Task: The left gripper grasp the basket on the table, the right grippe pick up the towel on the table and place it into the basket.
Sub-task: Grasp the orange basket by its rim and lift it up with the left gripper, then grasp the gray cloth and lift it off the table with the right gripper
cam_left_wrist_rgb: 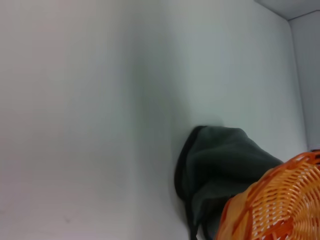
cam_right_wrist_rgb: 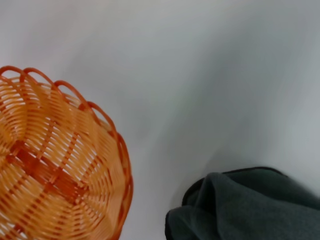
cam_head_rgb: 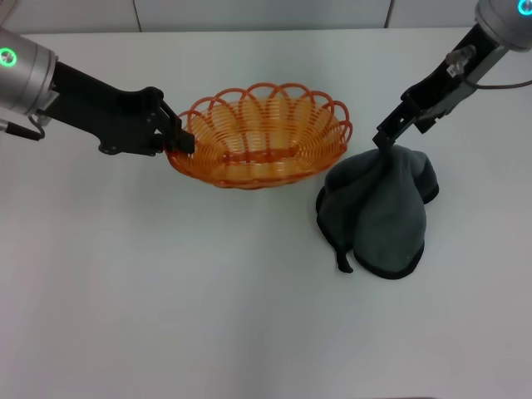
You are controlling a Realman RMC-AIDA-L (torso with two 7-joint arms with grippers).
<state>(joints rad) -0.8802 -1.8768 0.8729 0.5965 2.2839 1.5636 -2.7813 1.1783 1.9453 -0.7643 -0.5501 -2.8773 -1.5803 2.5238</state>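
Observation:
The orange wire basket (cam_head_rgb: 274, 170) stands on the white table (cam_head_rgb: 166, 291) at centre back. My left gripper (cam_head_rgb: 179, 137) is shut on the basket's left rim. Just right of the basket lies the dark grey towel (cam_head_rgb: 382, 212), drawn up into a peak at its far edge. There my right gripper (cam_head_rgb: 387, 138) is shut on it, while the rest of the cloth trails on the table. The left wrist view shows the towel (cam_left_wrist_rgb: 220, 165) beyond the basket's rim (cam_left_wrist_rgb: 280, 200). In the right wrist view the basket (cam_right_wrist_rgb: 55, 165) and a towel fold (cam_right_wrist_rgb: 250, 205) appear side by side, apart.
A pale wall runs along the table's far edge (cam_head_rgb: 249, 21). White table surface stretches in front of the basket and towel and to the left.

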